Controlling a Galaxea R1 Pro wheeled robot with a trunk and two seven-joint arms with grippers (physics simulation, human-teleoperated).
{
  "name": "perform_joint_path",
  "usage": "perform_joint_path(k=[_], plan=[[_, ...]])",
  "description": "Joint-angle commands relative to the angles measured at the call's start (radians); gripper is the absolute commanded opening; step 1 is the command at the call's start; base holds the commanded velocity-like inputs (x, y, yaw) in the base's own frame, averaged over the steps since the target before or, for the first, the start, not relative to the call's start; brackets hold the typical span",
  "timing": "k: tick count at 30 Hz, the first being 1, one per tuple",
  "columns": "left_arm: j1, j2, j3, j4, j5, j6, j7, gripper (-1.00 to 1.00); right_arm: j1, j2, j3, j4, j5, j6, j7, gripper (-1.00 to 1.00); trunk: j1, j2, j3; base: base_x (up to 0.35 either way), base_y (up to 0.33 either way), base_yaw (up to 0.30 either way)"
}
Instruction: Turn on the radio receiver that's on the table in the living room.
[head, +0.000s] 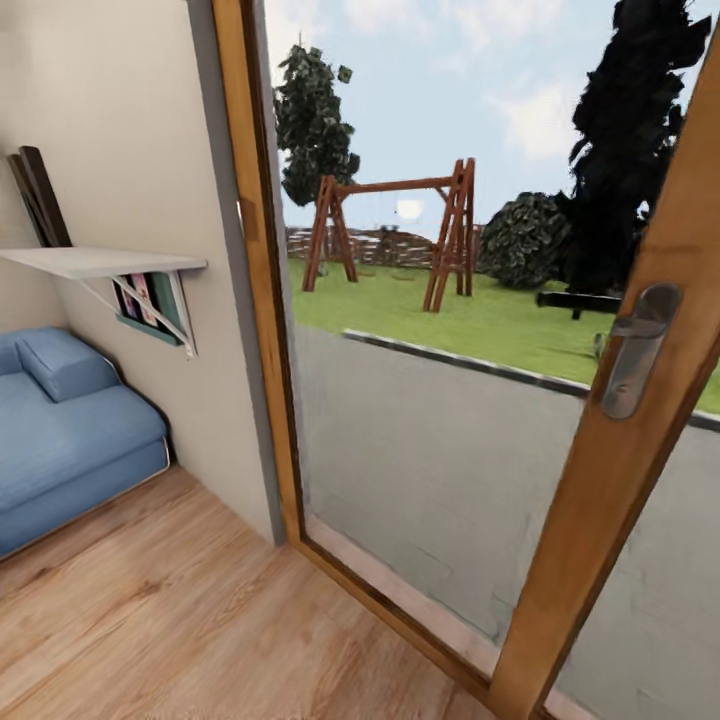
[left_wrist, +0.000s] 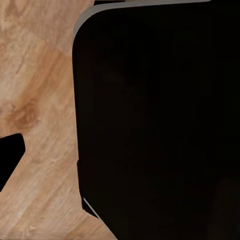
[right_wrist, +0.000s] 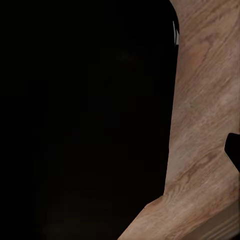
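Setting: the living room, head view facing a glazed door (head: 470, 420) with wooden frame (head: 262, 300) and metal handle (head: 635, 350); garden swing frame (head: 395, 235) outside.
Sofa: blue sofa (head: 70, 440) at the left, cut off by the picture edge, on the wood floor (head: 180, 620).
Shelf: white wall shelf (head: 100, 262) above the sofa.
Task things: radio receiver and table not seen from here; their place cannot be told.
End effectors: both wrist views show dark robot body over floor; opening and hold cannot be told.
Risk: judged, driving on toward the glass, or turning blind, could strike door or sofa.
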Motion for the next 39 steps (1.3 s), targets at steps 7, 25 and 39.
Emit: perform_joint_path(k=[7,25,39], plan=[[0.0,-0.002,0.002,-0.003,0.0,0.0,0.0,1.0,0.0,0.0,0.0,0.0,-0.001,0.0,0.0,1.0,0.0,0.0,-0.003,0.0,0.0,0.269],[-0.001,0.004,-0.004,-0.003,-0.004,-0.001,0.0,1.0,0.0,0.0,0.0,0.0,-0.002,-0.003,0.0,1.0,0.0,0.0,-0.01,0.0,0.0,0.269],[-0.001,0.005,-0.004,-0.003,-0.005,-0.003,0.0,1.0,0.0,0.0,-0.006,0.0,-0.005,-0.003,0.0,1.0,0.0,0.0,-0.013,0.0,0.0,0.269]])
